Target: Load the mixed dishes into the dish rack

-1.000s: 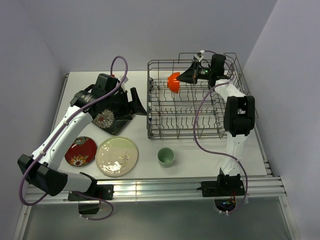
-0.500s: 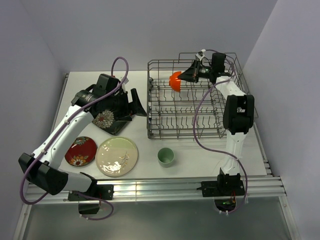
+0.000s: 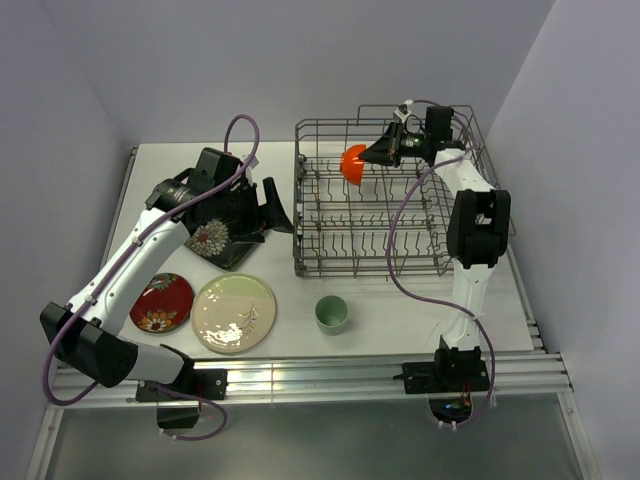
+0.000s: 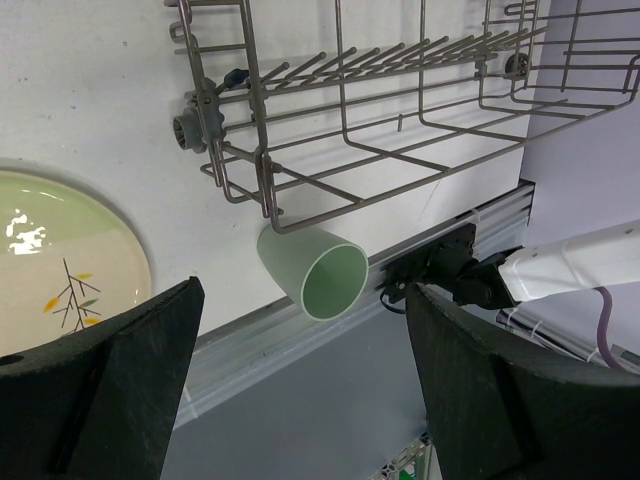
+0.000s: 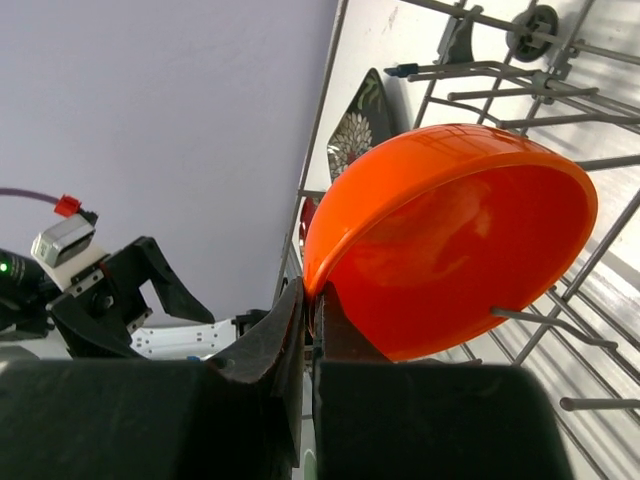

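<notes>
Small orange bowl point(image 5: 450, 250), who has it?

The right gripper point(image 5: 310, 300) does. Its two black jaws are squeezed shut on the bowl's rim, one inside and one outside.

How does the bowl sit?

It is up on its edge. The hollow side faces the wrist camera, and a thin wire prong crosses in front of it. I cannot tell if the bowl touches any wire.

Where is that?

Inside the big grey wire dish rack point(image 3: 298, 205), at the far end, toward its left side. The right arm reaches over the rack's far right corner to get there.

What about the left gripper point(image 3: 275, 205)?

Its jaws stand wide apart and hold nothing. It hangs just beside the rack's left wall. From its own camera you look between the fingers at the rack's corner and the pale green cup point(image 4: 315, 270).

What is under that arm?

The black square plate with white flowers point(image 3: 215, 238). It is near the rack, on the white table point(image 3: 400, 310).

And the other dishes?

The cup stands mouth up, in front of the rack. The big cream round plate with a leaf sprig point(image 3: 234, 313) lies flat to its left. The small red round plate with flowers point(image 3: 160, 302) lies just beside the cream one, nearer the table's left edge.
</notes>
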You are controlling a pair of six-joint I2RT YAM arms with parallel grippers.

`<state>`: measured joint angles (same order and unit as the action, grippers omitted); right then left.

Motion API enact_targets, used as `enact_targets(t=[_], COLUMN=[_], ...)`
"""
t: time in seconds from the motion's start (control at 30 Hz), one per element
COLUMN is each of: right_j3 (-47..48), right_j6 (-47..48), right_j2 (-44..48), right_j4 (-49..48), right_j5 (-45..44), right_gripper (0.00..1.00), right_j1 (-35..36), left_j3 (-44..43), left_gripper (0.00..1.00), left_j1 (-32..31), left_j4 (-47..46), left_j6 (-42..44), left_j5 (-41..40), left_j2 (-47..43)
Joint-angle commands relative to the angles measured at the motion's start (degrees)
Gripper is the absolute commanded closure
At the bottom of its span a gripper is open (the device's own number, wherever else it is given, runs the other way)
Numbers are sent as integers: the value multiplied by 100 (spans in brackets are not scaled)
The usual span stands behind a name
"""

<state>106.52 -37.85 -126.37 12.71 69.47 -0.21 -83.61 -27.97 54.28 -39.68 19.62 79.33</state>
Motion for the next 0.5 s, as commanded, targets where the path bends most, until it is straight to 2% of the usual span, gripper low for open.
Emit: enact_targets(t=[0.0,0.13,0.27,0.33,0.47], right_j3=[-166,-570,-571,-588,-782], right_j6=[218,-152,-671,-1022,-1961], right_j2=[41,366,473,490,543], right_j4=[-311,-1058,-1806,-2078,-3299], right_j5=[-6,207,426,523,690], right_gripper=[100,100,100,100,100], right_j1=[-120,-120,-111,-111,-85], left_j3=[12,-15,3,12,73], left_gripper=[12,12,12,12,12], left_j1=[-25,-25,-33,-51,-95], left_j4=[-155,-172,-199,-216,-243], left_j6=[48,40,13,-4,-48], left_j5=[33,42,69,60,86], left_j2=[-146,-128,-111,-119,-128])
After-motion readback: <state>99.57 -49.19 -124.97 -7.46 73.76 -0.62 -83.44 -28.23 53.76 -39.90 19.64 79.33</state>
